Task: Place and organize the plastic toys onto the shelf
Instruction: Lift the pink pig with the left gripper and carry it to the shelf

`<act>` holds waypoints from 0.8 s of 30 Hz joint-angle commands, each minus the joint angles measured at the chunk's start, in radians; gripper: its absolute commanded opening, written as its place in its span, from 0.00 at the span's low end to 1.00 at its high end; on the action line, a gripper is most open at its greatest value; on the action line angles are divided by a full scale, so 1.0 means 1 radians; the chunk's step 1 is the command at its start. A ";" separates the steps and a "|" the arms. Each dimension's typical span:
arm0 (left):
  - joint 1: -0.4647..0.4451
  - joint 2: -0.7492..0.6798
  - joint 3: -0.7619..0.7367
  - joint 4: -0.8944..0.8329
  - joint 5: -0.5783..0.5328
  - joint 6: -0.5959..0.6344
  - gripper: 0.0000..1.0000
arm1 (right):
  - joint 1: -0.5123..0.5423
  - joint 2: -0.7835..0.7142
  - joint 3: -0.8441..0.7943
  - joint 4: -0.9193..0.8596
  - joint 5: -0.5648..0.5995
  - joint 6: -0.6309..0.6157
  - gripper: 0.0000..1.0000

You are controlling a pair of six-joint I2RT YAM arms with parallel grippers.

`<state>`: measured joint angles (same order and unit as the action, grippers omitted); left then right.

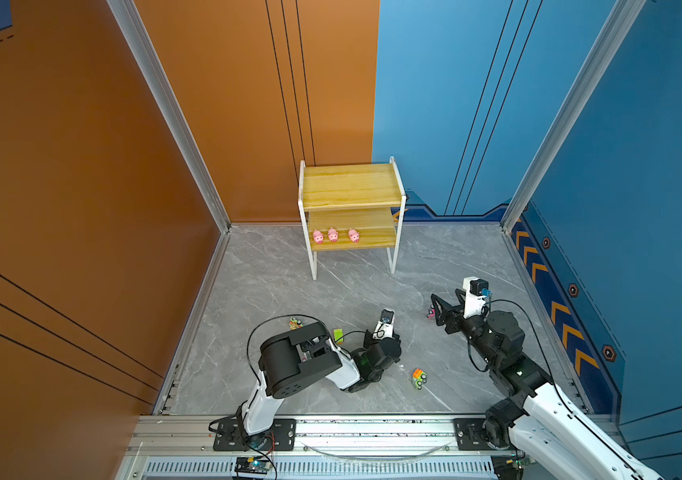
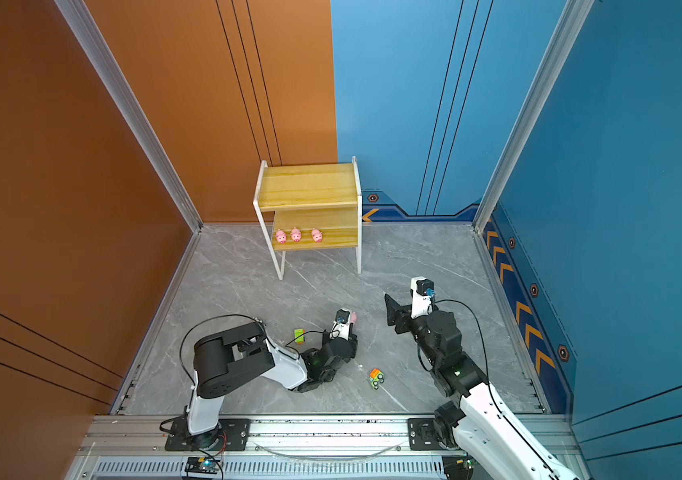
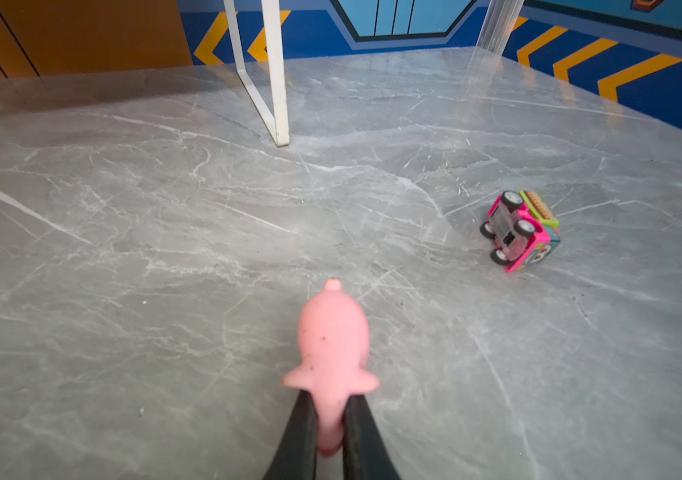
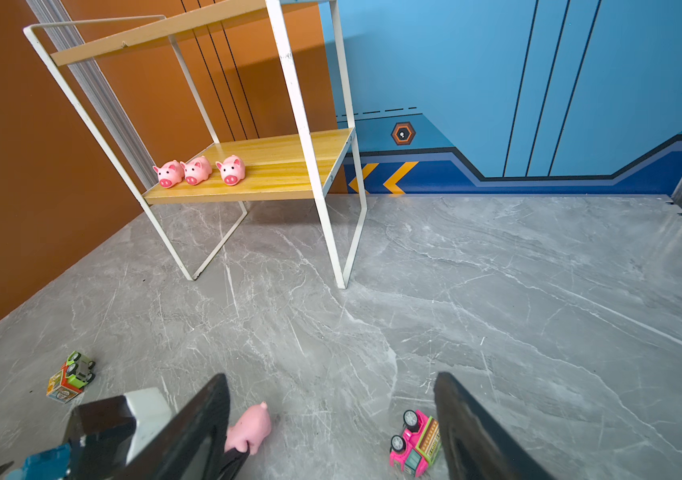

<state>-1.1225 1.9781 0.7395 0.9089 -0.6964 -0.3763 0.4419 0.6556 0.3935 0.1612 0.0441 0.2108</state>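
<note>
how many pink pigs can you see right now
4. Three line the lower board of the shelf: left pig, middle pig, right pig. The fourth pig is pinched between the fingers of the left gripper. Others may be hidden.

Four pink pigs in all: three pigs (image 1: 333, 235) in a row on the lower board, and a fourth pig (image 3: 333, 345) off the shelf (image 1: 349, 187). Four toy cars show on the grey surface (image 1: 289, 291): a pink car (image 3: 520, 230), an orange-and-green car (image 1: 418, 378), a small green car (image 1: 338, 335) and a mixed-colour car (image 1: 295, 322). One shelf, with two wooden boards. Two robot arms, a left arm (image 1: 289, 361) and a right arm (image 1: 497, 332)
</note>
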 commanded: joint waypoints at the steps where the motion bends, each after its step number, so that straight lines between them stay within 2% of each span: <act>1: 0.030 -0.082 -0.028 0.007 0.042 0.055 0.13 | -0.008 -0.002 -0.012 0.034 -0.010 0.013 0.78; 4: 0.069 -0.152 -0.033 -0.032 0.049 0.059 0.13 | -0.008 0.000 -0.011 0.035 -0.007 0.015 0.78; 9: 0.171 -0.230 0.051 -0.170 0.101 0.080 0.14 | -0.011 0.006 -0.012 0.037 -0.007 0.015 0.78; 18: 0.296 -0.213 0.233 -0.298 0.176 0.137 0.14 | -0.016 -0.004 -0.015 0.028 -0.004 0.013 0.78; 24: 0.345 -0.176 0.351 -0.326 0.207 0.172 0.14 | -0.019 -0.003 -0.014 0.028 -0.008 0.013 0.78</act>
<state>-0.7944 1.7714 1.0275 0.6228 -0.5240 -0.2459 0.4294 0.6571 0.3931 0.1692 0.0444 0.2111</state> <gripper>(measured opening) 0.140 0.779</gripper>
